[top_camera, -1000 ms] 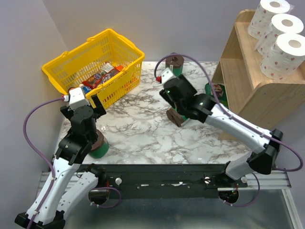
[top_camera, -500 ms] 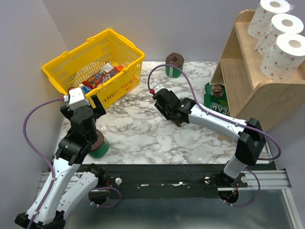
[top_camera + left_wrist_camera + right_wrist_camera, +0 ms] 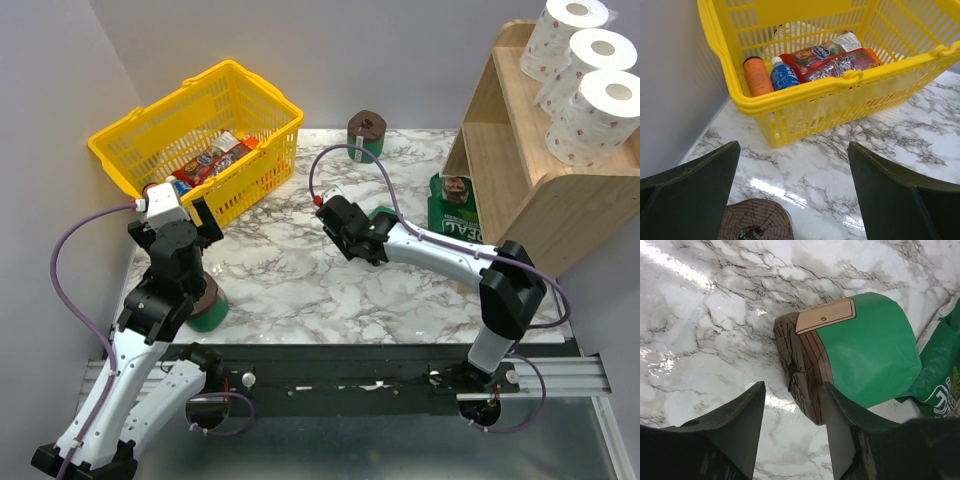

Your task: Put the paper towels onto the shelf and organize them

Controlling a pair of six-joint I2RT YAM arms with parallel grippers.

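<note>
Right end effector | jaws half-open, not clamped | green roll: brown end between fingertips

Three white rolls, three green rolls — one wooden shelf, one yellow basket, one green packet

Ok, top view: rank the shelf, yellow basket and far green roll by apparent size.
1. shelf, largest, though cropped at the frame edge.
2. yellow basket, close behind.
3. far green roll, clearly smallest.
</note>
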